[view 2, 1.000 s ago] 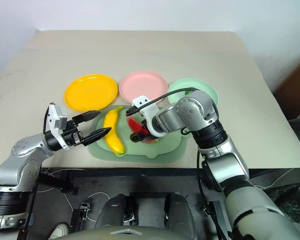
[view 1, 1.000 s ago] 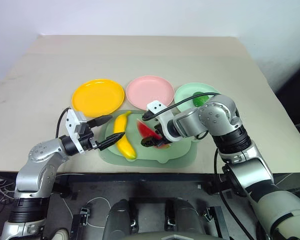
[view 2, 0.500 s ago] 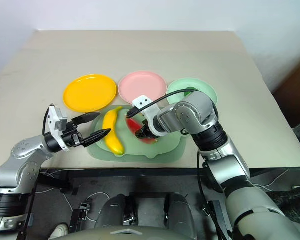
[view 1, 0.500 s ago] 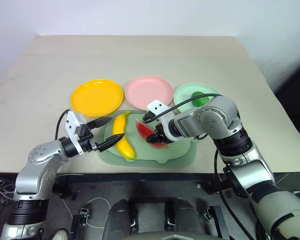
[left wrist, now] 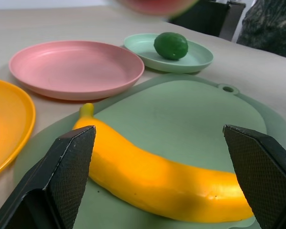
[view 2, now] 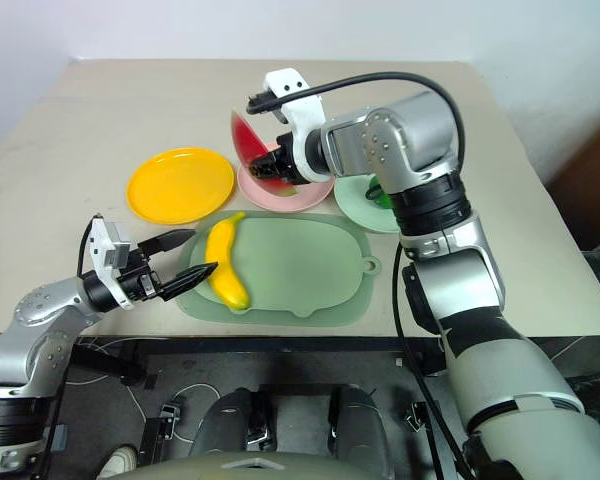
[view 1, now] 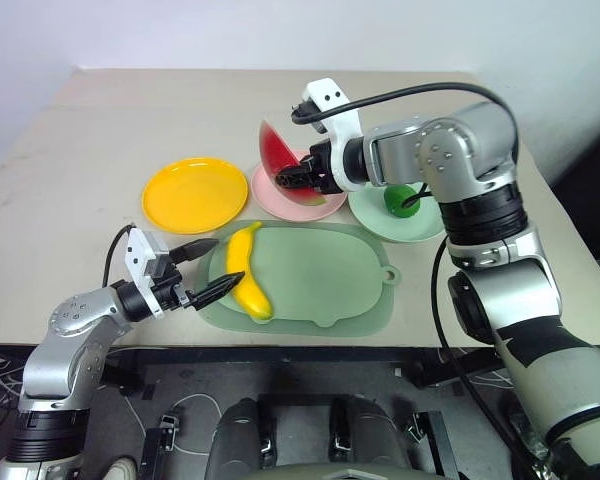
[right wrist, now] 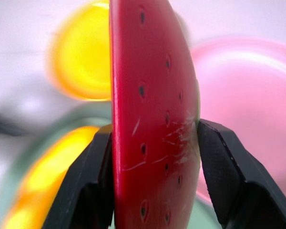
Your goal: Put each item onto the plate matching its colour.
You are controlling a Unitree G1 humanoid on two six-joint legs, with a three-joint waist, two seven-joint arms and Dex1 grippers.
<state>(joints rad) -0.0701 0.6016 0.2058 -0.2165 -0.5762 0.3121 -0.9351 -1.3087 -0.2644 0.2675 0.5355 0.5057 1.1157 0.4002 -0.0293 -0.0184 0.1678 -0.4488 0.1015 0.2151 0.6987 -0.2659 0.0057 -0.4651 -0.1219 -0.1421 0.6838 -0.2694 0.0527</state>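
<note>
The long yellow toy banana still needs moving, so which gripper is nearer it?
Left. The open left gripper sits right beside the long yellow toy banana; the right gripper holds the red watermelon wedge above the pink plate.

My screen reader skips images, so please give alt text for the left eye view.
The right gripper holds a red watermelon wedge above the pink plate. The open left gripper flanks a banana on the green tray.

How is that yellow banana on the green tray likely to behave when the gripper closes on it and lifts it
The banana looks like smooth, glossy moulded plastic, so it is probably stiff and light, but may slip between the fingers. Its long curved shape suggests that a grip near one end could let it swing; the middle seems safer. Lying flat on the tray, it seems unlikely to roll.
</note>
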